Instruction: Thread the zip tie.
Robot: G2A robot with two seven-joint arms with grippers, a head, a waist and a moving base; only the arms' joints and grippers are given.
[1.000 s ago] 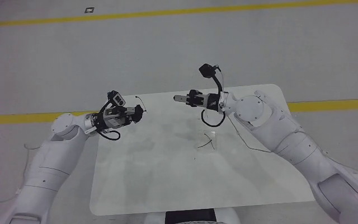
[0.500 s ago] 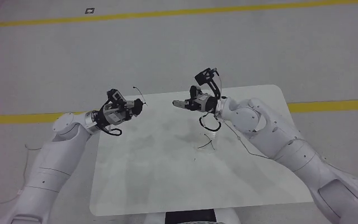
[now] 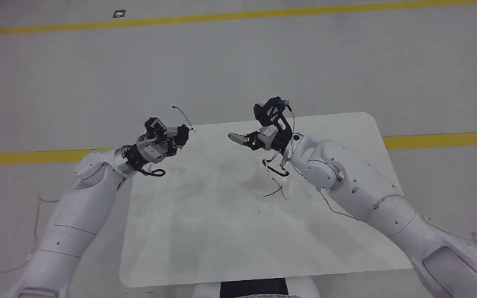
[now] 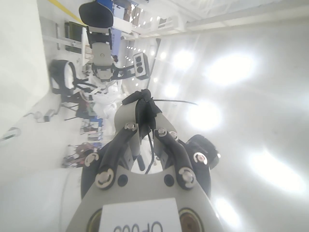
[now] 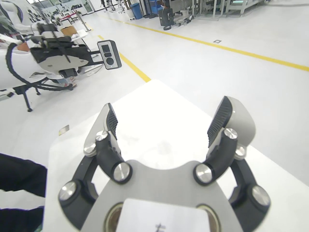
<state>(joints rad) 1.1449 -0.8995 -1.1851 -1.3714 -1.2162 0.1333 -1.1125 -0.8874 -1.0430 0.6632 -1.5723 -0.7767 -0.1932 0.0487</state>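
You can't read any full words or nos. here. The left gripper [image 4: 143,100] has a white sticker [image 4: 138,214] on its base, letters cut off at the edge. The right gripper [image 5: 167,112] has a second sticker [image 5: 166,214], w/ just a bit of a dark mark. A small square tag [image 3: 119,13] lies on the floor, well past the table [image 3: 223,238]; too small to read.

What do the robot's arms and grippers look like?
The left arm and right arm are smooth white shells with black cables looping at the wrists. The right gripper has grey fingers, black ribbed pads, black links, silver rivets and a white label.
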